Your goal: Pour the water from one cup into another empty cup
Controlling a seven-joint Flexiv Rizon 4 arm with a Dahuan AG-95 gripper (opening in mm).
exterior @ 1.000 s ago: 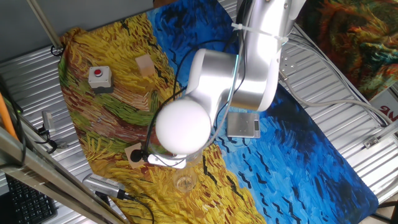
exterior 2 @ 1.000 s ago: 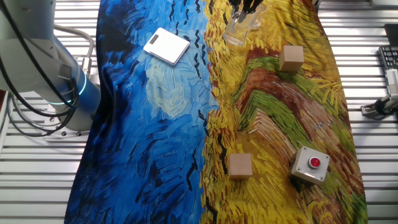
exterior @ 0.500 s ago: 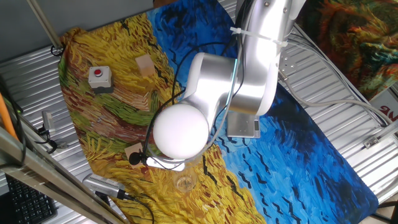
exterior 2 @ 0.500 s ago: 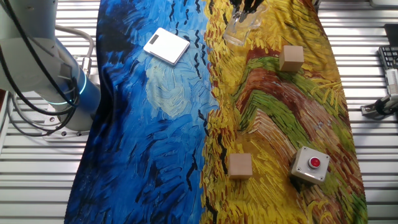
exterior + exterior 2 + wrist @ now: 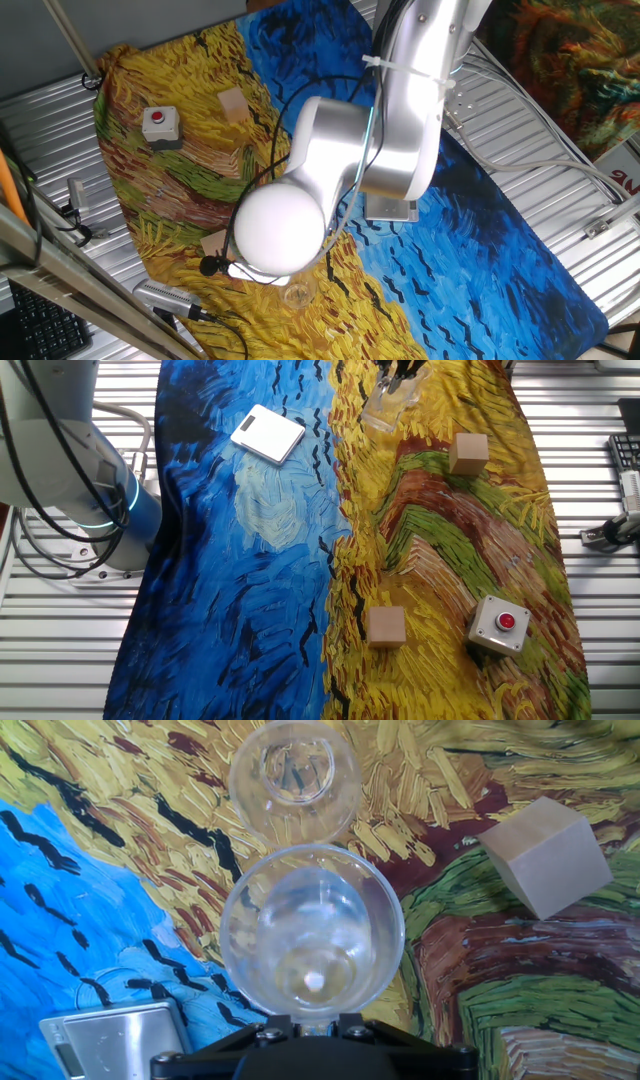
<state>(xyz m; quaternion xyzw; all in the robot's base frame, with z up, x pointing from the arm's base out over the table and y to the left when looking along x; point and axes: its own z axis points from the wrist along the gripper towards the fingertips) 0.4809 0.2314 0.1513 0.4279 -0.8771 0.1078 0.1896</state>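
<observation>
In the hand view, the black end effector (image 5: 305,1040) is being seen at 6 o'clock, its fingers at the rim of the taller tumbler (image 5: 312,932), and it is pinching the glass. The tumbler is being viewed from above as a wide, clear, round mouth, with glints of water (image 5: 313,975) showing at its bottom. Just beyond it, toward 12 o'clock, the shorter cup (image 5: 294,775) is being shown as a smaller transparent circle with a thick base, its rim almost touching the tumbler's. A pale, matte wooden cube (image 5: 545,855) is sitting at 2 o'clock, and a flat, metallic scale (image 5: 110,1038) at 8 o'clock. All but the tumbler are being carried by the counter (image 5: 120,810), which is draped in a cloth of painted yellow and blue strokes.
</observation>
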